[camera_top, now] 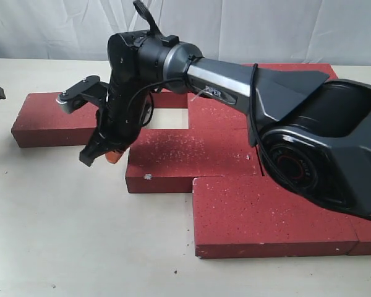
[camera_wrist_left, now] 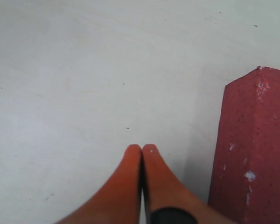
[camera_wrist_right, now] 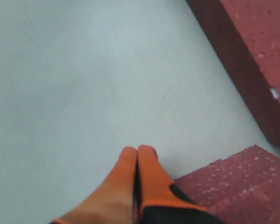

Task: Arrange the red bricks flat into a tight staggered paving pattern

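Right gripper [camera_wrist_right: 137,150], black with orange fingers [camera_wrist_right: 123,177], has those fingers pressed together with nothing between them. In the exterior view it [camera_top: 108,154] hangs at the end of a long black and grey arm [camera_top: 235,83] that reaches across from the right. It points down at the pale off-white desk [camera_top: 80,235], just in front of the leftmost brick [camera_top: 49,114] and just beside the left end of the middle brick [camera_top: 185,154]. Whether its tip touches the desk cannot be told.

The dark red rectangular paver bricks, rough and flecked with white, all lie flat on the desk. The leftmost one sits almost touching the middle one. The middle one butts against a nearer brick [camera_top: 266,213], which is offset to the right, in a staggered step. More bricks [camera_top: 219,114] lie behind them, partly hidden by the arm, and a small square of bare desk [camera_top: 171,117] shows between them.

Left gripper [camera_wrist_left: 141,148] is likewise closed, its orange fingers [camera_wrist_left: 121,186] meeting and empty. It is over bare desk, with the end of one brick [camera_wrist_left: 256,154] close beside it.
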Robot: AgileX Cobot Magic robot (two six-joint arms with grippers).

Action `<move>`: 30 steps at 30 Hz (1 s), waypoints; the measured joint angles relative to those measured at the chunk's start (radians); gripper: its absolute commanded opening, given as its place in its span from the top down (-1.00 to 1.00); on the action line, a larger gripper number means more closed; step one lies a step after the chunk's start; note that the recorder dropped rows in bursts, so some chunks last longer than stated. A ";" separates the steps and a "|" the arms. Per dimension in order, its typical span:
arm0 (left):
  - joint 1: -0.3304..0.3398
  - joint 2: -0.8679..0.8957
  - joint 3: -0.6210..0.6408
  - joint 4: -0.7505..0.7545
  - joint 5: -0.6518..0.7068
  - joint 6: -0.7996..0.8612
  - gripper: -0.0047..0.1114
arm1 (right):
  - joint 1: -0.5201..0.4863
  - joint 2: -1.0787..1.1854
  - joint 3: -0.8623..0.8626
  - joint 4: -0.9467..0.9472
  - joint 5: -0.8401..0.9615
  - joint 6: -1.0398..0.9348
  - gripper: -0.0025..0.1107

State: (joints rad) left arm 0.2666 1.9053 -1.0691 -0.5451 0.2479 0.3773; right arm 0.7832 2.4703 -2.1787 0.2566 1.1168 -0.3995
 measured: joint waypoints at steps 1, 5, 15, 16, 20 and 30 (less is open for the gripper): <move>0.000 0.000 0.000 0.000 0.000 0.000 0.92 | 0.000 0.000 0.005 -0.012 0.000 0.002 0.97; 0.000 0.000 0.000 0.000 0.000 0.000 0.92 | 0.000 0.000 0.005 -0.060 0.009 0.011 0.97; 0.000 0.000 0.000 0.000 0.000 0.000 0.92 | 0.000 0.000 0.005 -0.082 0.030 0.014 0.97; 0.000 0.000 0.000 0.000 0.000 0.000 0.92 | 0.000 0.000 0.005 -0.065 0.030 0.014 0.97; 0.000 0.000 0.000 -0.008 0.000 0.000 0.92 | 0.000 -0.004 0.005 0.056 -0.002 0.014 0.97; 0.000 0.004 -0.010 -0.008 -0.041 0.010 0.92 | -0.080 -0.081 -0.095 0.015 -0.130 0.058 0.97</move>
State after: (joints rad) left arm 0.2666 1.9096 -1.0793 -0.5535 0.2073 0.3872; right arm 0.7035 2.3893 -2.2738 0.2714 0.9871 -0.3414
